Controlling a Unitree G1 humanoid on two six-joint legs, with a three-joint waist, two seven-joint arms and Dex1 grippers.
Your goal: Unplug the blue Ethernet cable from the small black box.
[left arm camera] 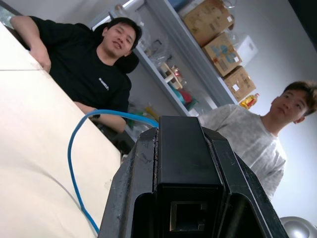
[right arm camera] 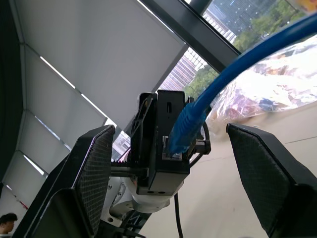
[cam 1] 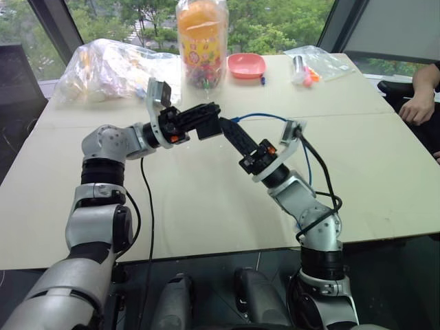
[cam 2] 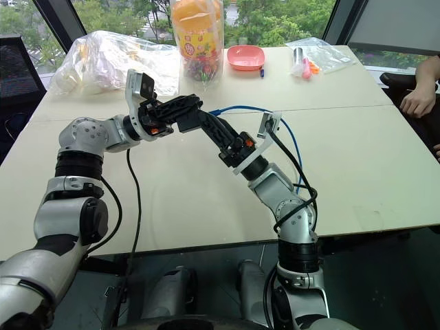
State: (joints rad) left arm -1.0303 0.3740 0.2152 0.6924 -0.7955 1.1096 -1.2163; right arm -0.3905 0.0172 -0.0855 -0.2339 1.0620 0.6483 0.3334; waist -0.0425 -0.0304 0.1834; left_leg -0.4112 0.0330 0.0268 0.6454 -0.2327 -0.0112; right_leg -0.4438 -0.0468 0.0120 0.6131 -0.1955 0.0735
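Note:
The small black box [right arm camera: 166,153] is held up over the middle of the table with my left gripper [cam 1: 210,117] shut on it. In the left wrist view it sits clamped between the fingers [left arm camera: 131,198], and an empty port on the box faces that camera. The blue Ethernet cable [right arm camera: 233,69] [cam 1: 261,115] is plugged into the box's other side. From there it arcs over my right wrist and runs down alongside my right forearm. My right gripper [cam 1: 228,129] is open, and its two padded fingers [right arm camera: 94,173] stand either side of the plug without touching it.
At the table's far edge stand a tall jar of sweets with an orange lid [cam 1: 201,41], a pink dish [cam 1: 246,65] and two clear plastic bags [cam 1: 110,69] [cam 1: 320,62]. A person's hand [cam 1: 416,106] rests at the right edge. One person sits at the table's right side and another stands near him.

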